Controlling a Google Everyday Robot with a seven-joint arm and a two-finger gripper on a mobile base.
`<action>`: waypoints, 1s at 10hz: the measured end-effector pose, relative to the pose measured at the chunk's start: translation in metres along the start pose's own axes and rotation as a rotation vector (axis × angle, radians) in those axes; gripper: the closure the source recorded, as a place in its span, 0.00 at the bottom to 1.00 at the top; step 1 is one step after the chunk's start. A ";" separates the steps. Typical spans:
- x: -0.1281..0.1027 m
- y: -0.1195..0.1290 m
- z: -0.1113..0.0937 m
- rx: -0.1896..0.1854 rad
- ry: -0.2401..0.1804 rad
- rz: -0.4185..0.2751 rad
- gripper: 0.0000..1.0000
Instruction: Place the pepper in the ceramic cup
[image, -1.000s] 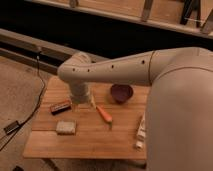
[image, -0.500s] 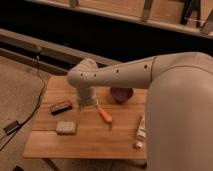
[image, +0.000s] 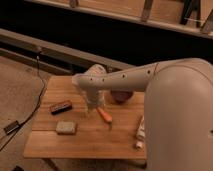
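The orange pepper (image: 105, 115) lies on the wooden table (image: 85, 142) near its middle, with its stem pointing to the front right. My gripper (image: 92, 106) hangs down from the pale arm (image: 135, 80), just left of the pepper's near end and close above the table. The white ceramic cup shows in part, left of the wrist; the gripper and wrist cover the place behind them.
A dark maroon bowl (image: 121, 96) stands behind the pepper, partly hidden by the arm. A dark rectangular block (image: 61, 106) and a pale sponge-like block (image: 66, 127) lie at the left. A white object (image: 141, 131) lies at the right edge. Cables run on the floor at the left.
The arm has moved a little to the right. The gripper now hangs lower and closer to the pepper. The pepper, bowl and blocks have not moved.
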 end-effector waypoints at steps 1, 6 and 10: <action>-0.002 -0.008 0.008 0.005 0.002 -0.022 0.35; -0.016 -0.030 0.048 0.020 0.017 -0.091 0.35; -0.028 -0.045 0.074 0.021 0.018 -0.091 0.35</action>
